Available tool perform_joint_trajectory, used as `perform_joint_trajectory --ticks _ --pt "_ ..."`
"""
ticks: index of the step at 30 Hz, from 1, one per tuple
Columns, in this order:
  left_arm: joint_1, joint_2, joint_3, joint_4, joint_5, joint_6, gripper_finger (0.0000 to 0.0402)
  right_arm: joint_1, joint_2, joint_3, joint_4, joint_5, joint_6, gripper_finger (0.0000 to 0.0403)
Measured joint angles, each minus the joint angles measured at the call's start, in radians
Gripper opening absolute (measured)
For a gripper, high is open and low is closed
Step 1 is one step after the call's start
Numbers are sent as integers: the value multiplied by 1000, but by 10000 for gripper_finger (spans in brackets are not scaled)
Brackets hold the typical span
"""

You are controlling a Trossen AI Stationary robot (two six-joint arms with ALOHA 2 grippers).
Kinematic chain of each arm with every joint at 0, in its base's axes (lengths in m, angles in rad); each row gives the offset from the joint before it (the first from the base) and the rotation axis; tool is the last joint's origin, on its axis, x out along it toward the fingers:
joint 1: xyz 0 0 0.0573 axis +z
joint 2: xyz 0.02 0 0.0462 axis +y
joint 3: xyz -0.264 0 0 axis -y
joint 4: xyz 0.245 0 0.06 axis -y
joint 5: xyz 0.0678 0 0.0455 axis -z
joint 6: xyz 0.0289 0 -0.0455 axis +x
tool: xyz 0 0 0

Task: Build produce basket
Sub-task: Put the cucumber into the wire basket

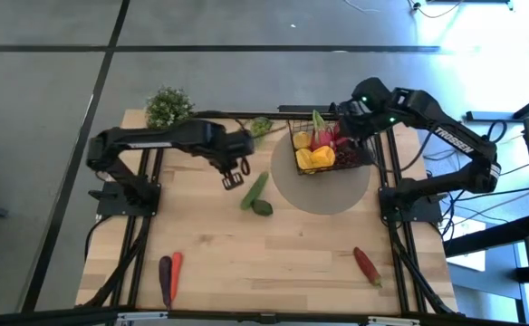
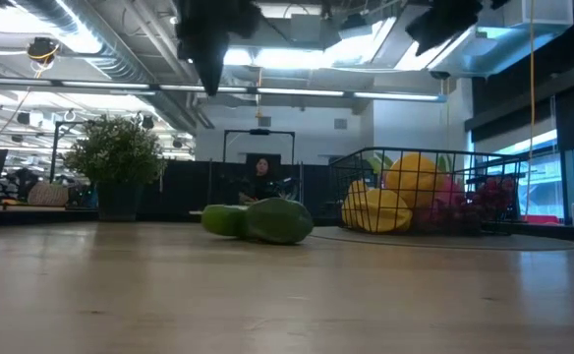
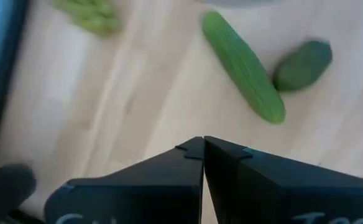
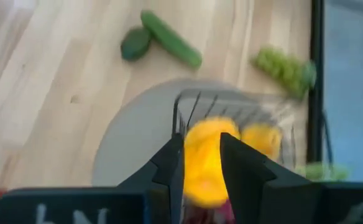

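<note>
Basket (image 1: 326,154) lies long axis across table, opening upward.

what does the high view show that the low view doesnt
Only the high view shows the carrot, the dark eggplant beside it, the red chili and the green grapes. Both views show the grippers: left shut over the table, right above the basket.

Only the low view shows a seated person in the room behind.

Both show the cucumber, avocado, potted plant and filled basket.
</note>
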Motion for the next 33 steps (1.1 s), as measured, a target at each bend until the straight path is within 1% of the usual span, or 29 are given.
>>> perform_joint_trajectory --ticks 5,10,12,17,20,23,27,30,33 --pt "0 -97 0 -13 -82 -79 0 66 34 0 179 7 61 93" --pt "-8 -144 0 -45 -115 -104 0 129 77 0 253 26 63 94" --pt "-8 -150 0 -58 -117 -108 0 148 101 0 275 51 64 99" --pt "-8 -151 0 -92 -118 -109 0 196 170 0 335 144 62 136" --pt "-8 -147 -1 -98 -124 -109 0 219 218 0 378 158 54 165" --pt "-8 -149 -1 -98 -133 -110 0 243 270 0 397 158 -40 190" --pt "-8 -163 0 -101 -134 -130 0 265 359 0 399 121 -212 201" --pt "-8 -177 -1 -117 -133 -134 0 279 442 0 426 106 -274 201" --pt "-8 -180 1 -118 -134 -155 0 292 525 0 483 113 -283 202"
